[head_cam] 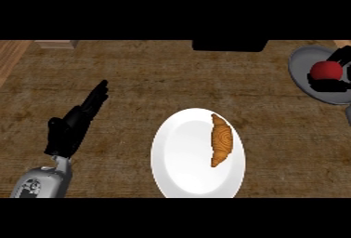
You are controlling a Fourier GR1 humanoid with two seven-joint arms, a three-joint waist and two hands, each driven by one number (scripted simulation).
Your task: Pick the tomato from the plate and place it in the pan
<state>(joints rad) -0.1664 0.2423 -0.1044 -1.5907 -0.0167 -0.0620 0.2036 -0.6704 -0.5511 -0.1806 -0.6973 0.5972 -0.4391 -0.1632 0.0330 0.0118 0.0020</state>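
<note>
Right edge of the frame chops off a good chunk of the grey pan [302,69], so only its left part shows. The right hand [336,83] up there is cut off too, and its fingers cover the sides of the tomato [326,70]. A dark box [230,45] at top centre runs out of view. The plate [182,158] loses its bottom rim at the lower edge.
</note>
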